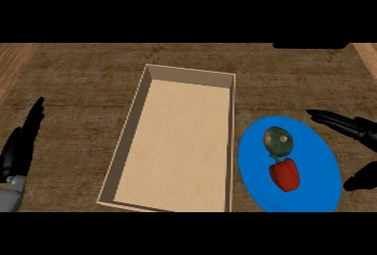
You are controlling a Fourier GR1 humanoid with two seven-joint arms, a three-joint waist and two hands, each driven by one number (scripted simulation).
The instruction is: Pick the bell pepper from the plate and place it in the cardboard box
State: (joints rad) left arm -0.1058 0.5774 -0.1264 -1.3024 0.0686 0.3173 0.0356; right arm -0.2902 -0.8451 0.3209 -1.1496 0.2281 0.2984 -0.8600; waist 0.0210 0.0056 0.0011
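A red bell pepper (285, 174) lies on the blue plate (321, 164), in its lower middle. Just above it on the same plate rests a round dark green vegetable (278, 140). Left of the plate stands the long open cardboard box (177, 142), with nothing inside. My right hand (352, 128) is at the plate's right edge, open, with straight fingers pointing left over the rim and the thumb (361, 179) lower down; it touches neither vegetable. My left hand (22, 144) stays open at the far left, fingers up.
The counter (81, 74) has a brown wood-grain top with lighter strips at both sides. A dark object (309, 45) shows at the upper right edge.
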